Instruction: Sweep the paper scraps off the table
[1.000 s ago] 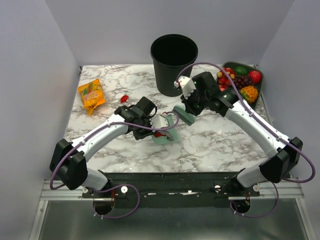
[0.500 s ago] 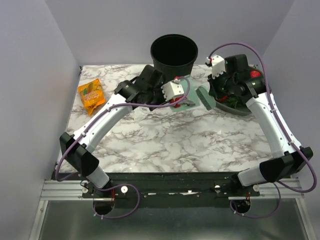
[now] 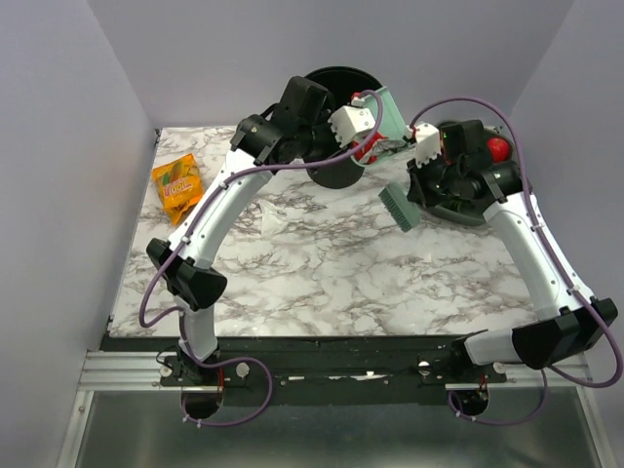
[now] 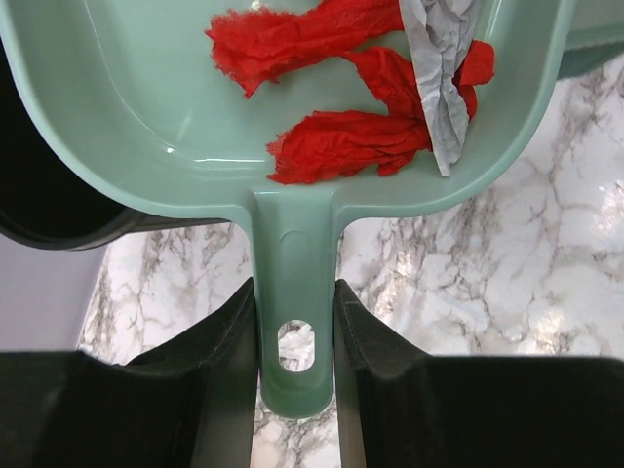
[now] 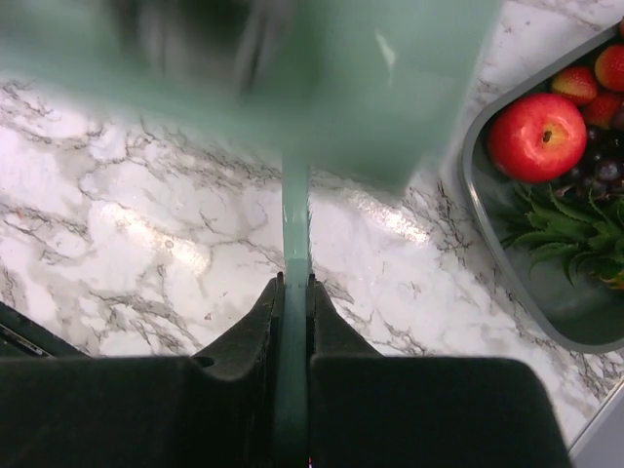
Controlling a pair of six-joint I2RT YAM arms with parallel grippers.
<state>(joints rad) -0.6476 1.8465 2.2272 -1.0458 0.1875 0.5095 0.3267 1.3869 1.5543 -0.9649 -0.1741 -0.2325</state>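
The near half of the table point(image 3: 322, 283) is lying bare between the two arms, its dark front edge running just ahead of their bases, with white walls closing in on the left, right and far sides. Farther back on the right, the right gripper point(image 5: 292, 292) is clenching the thin handle of a teal brush point(image 3: 398, 207), which is hanging tilted above the marble beside a grey fruit tray point(image 5: 546, 312). An orange snack packet point(image 3: 177, 187) is lying near the left edge. Farthest back, the left gripper point(image 4: 295, 312) is grasping the handle of a teal dustpan point(image 4: 127, 117) and holding it raised at the right rim of a black bin point(image 3: 327, 174). The paper scraps point(image 4: 341, 146) are resting inside the pan as crumpled bright red strips with ragged edges, touching one another, and a grey scrap point(image 4: 439, 68) is lying across them.
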